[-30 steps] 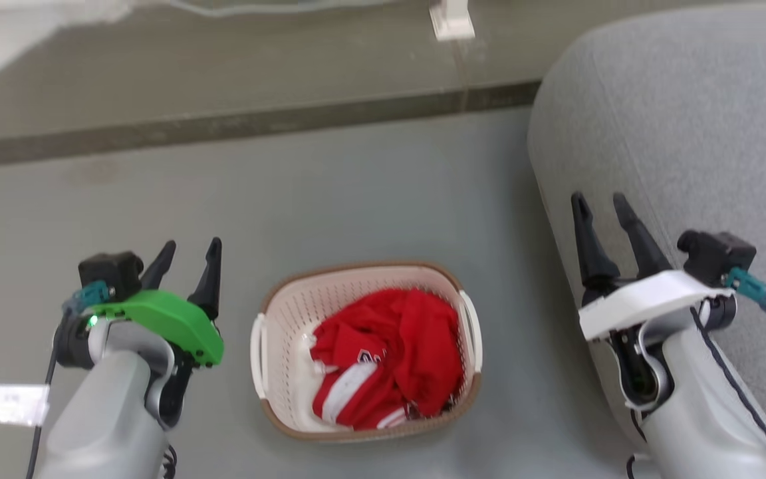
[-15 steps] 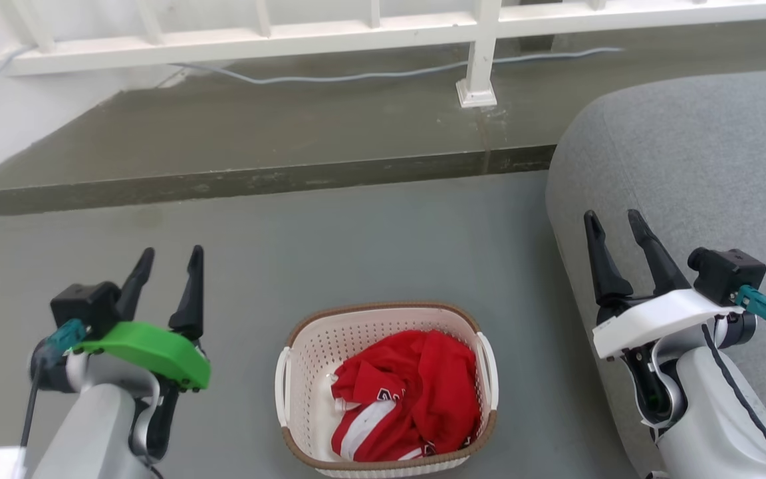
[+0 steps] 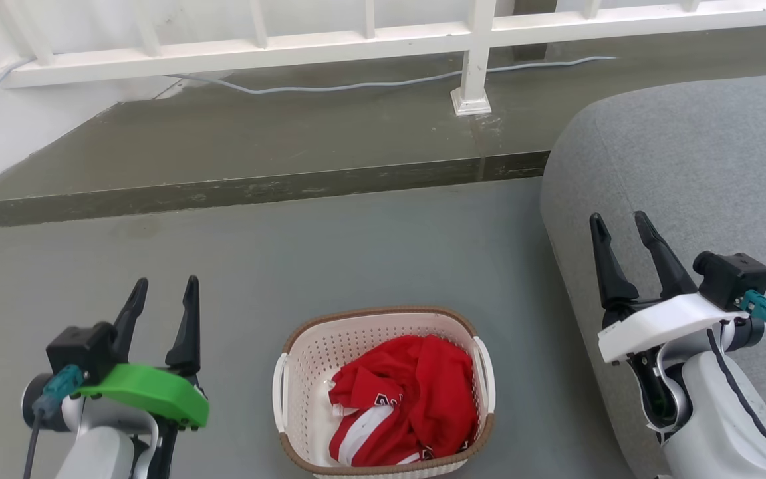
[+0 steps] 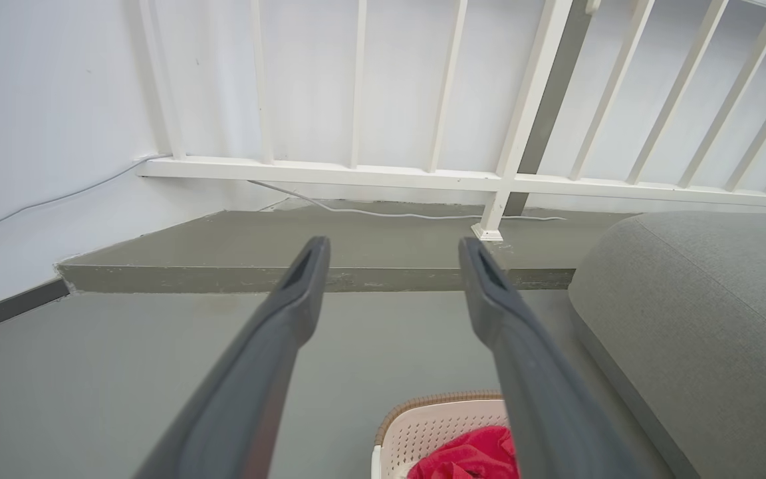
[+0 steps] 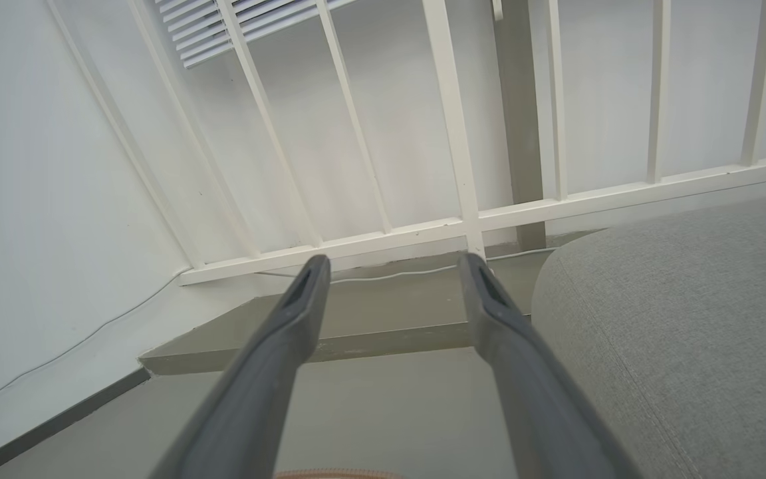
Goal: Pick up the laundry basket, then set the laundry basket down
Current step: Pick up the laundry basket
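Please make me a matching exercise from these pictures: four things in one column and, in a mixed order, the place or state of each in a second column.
Column one
1. laundry basket
2. red garment
3. left tool
4. right tool

Column two
A. open, beside the grey sofa
B. stands on the floor, not gripped
C. open, carries a green cover
D. lies in the basket

Pairs: 1-B, 2-D, 3-C, 4-A
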Available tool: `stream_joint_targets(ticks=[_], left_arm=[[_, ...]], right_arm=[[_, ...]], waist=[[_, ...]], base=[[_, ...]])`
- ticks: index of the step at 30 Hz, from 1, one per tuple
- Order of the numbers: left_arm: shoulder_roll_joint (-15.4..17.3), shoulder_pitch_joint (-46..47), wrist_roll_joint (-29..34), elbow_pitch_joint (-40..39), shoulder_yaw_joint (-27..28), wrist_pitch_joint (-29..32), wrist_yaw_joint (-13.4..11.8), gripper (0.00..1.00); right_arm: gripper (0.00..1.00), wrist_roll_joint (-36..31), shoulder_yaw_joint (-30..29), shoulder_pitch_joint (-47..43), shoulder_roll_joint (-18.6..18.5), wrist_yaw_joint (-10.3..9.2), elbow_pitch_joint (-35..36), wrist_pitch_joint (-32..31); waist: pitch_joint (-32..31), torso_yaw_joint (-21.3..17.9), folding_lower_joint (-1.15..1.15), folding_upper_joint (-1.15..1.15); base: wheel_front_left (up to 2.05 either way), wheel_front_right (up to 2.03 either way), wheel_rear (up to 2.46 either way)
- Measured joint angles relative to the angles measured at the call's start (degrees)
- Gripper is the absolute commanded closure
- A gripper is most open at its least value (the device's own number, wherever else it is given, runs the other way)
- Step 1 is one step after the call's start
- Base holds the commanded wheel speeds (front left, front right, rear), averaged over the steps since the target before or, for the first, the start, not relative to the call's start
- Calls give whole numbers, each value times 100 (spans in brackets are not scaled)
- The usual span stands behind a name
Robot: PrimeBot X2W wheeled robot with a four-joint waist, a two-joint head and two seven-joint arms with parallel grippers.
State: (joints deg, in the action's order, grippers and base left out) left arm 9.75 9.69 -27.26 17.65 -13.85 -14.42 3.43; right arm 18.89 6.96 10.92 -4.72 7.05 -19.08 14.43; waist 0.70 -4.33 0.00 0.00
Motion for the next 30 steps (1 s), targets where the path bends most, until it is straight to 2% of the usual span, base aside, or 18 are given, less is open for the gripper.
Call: stream_joint_targets(ticks=[30], left_arm=[[-188,-576,382,-552,301,0,5,0]], right_arm=[[0,-181,-9,-87,35,0,47,0]], waist=[[102,-41,0,0]], base=[[0,0,0]])
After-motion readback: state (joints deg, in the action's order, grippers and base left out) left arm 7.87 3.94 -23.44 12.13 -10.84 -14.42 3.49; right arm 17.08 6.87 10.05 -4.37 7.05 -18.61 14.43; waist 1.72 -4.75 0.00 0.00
